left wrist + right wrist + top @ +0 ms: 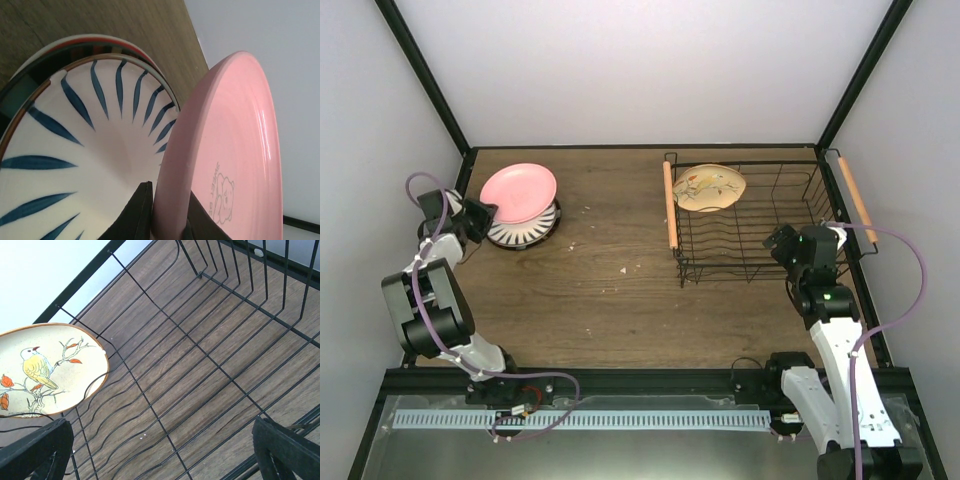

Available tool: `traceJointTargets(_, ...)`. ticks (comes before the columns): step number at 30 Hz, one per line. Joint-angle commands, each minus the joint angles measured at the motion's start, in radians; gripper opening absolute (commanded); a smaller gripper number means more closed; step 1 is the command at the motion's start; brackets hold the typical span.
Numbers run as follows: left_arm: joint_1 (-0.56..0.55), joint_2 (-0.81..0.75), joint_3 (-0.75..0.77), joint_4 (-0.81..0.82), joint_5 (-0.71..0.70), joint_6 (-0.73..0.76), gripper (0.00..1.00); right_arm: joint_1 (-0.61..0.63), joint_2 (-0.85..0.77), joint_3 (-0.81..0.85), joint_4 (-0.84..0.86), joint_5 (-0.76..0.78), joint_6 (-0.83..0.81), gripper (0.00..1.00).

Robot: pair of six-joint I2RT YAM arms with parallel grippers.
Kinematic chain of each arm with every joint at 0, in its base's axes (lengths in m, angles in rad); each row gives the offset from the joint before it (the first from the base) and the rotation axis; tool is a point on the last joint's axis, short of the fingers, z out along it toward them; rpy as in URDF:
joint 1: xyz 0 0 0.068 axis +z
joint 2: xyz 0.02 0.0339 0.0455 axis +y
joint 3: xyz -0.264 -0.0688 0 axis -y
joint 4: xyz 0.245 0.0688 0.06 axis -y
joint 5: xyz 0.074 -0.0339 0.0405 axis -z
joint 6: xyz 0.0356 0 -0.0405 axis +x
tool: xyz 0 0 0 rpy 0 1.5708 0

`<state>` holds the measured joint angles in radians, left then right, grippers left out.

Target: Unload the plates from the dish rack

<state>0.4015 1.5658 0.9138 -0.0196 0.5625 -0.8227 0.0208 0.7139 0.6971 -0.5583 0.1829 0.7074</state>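
My left gripper (167, 215) is shut on the rim of a pink plate (225, 150), which tilts up over a stack of plates at the far left of the table. The stack's top plate is white with dark radial stripes (75, 150); a red rim shows beneath it. In the top view the pink plate (518, 192) hangs over the striped plate (527, 234), with the left gripper (483, 215) at its near-left edge. The black wire dish rack (740, 270) stands at the right, with a tan bird-print plate (710, 187) upright in its far-left corner. My right gripper (782, 244) hovers open over the rack's near right; the tan plate (45, 370) lies ahead of it.
The rack has wooden rod handles on its left (669, 210) and right (857, 200) sides. Its wire floor (200, 275) shows bare wood beneath. Black frame posts and pale walls close in the table on three sides.
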Motion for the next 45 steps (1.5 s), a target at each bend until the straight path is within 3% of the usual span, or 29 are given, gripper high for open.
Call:
traceJointTargets(1, 0.0, 0.003, -0.016, 0.051, 0.045, -0.015, 0.04, -0.004, 0.004, 0.004, 0.015, 0.003, -0.009, 1.0)
traceJointTargets(17, 0.0, 0.06, 0.032, -0.101, -0.124, 0.074, 0.08, -0.004, -0.025, 0.002, -0.001, 0.016, 0.001, 1.0)
traceJointTargets(27, -0.001, 0.065, 0.034, -0.109, -0.135, 0.074, 0.42, -0.004, -0.04, 0.003, -0.016, 0.012, 0.01, 1.0)
traceJointTargets(33, -0.002, 0.054, 0.064, -0.16, -0.185, 0.113, 0.82, -0.005, -0.055, 0.003, -0.034, 0.01, 0.019, 1.0)
traceJointTargets(38, -0.003, 0.013, 0.161, -0.32, -0.411, 0.208, 0.89, -0.004, -0.074, -0.004, -0.05, 0.008, 0.028, 1.0)
traceJointTargets(45, -0.041, -0.05, 0.3, -0.29, -0.525, 0.242, 0.89, -0.004, -0.083, -0.008, -0.054, -0.002, 0.03, 1.0)
